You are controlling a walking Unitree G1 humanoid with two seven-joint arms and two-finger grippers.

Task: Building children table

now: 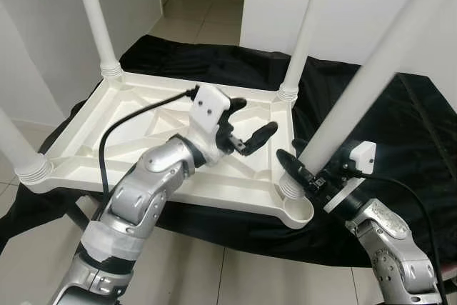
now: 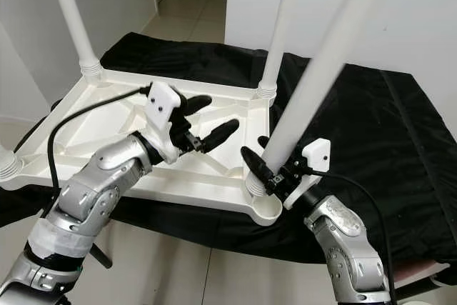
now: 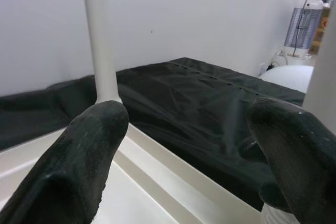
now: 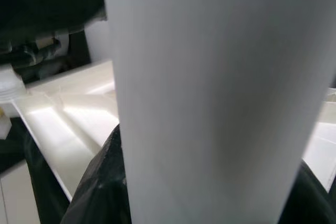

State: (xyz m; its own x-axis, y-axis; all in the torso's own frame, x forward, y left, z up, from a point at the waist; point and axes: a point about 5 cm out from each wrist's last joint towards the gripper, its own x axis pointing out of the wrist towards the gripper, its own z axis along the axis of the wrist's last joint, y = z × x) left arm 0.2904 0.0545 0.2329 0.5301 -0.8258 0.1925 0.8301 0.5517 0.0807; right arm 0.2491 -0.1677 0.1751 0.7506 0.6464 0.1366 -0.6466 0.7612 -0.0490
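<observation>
Now table leg (image 1: 357, 76) within right end effector (image 1: 298, 164).

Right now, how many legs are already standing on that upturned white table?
3: far-left leg, far-right leg, and near-left leg, but not the near-right leg, which the right end effector grips near its base.

Tabletop (image 1: 136, 116) upside down on cloth (image 1: 400, 133); three legs (image 1: 96, 16) upright at corners; floor (image 1: 207, 12) behind.

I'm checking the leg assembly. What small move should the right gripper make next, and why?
Probably tilt the white plastic leg upright and into its corner socket: the right gripper clasps it near its ribbed base, on the upturned white tabletop, while the left gripper hovers open.
</observation>
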